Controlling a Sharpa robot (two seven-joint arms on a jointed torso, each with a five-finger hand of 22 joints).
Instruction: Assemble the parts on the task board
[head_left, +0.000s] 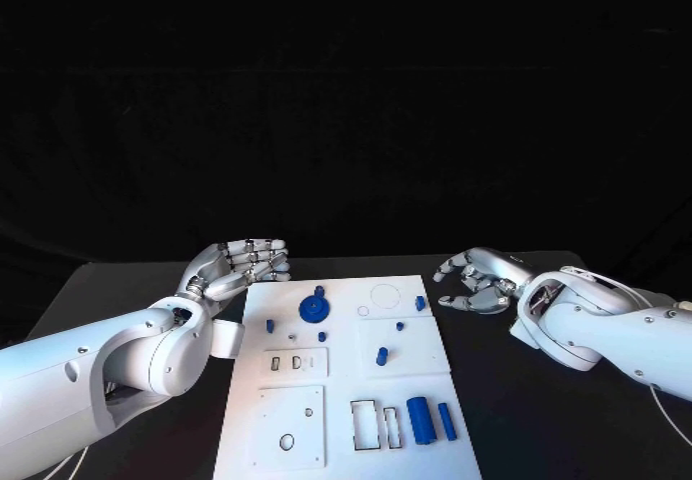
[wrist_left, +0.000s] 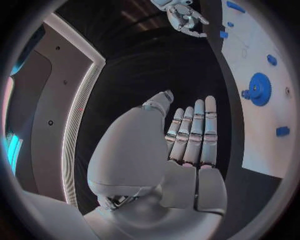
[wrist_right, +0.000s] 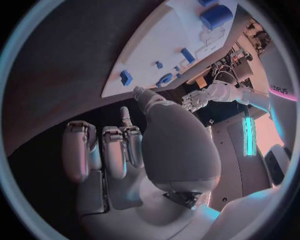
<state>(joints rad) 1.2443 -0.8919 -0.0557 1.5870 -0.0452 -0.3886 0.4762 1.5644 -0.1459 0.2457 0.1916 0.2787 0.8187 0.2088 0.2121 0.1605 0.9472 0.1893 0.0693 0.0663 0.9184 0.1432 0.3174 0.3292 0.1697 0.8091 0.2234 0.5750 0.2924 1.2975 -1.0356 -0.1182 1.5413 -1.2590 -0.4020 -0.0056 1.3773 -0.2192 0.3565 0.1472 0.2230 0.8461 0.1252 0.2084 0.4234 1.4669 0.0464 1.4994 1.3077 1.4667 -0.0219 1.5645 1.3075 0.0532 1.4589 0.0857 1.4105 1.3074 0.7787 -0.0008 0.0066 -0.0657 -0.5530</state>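
just between both empty hands, the task board (head_left: 346, 400)

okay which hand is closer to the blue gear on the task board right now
Left. The left hand sits just off the board's far left corner, a short way from the blue gear. The right hand is off the board's right edge, farther from the gear.

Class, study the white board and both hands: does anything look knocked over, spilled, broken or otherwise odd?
Nothing stands out. The task board lies flat on the table, the blue parts sit on it, including the gear, and nothing looks spilled or broken. The left hand and right hand flank the board, holding nothing.
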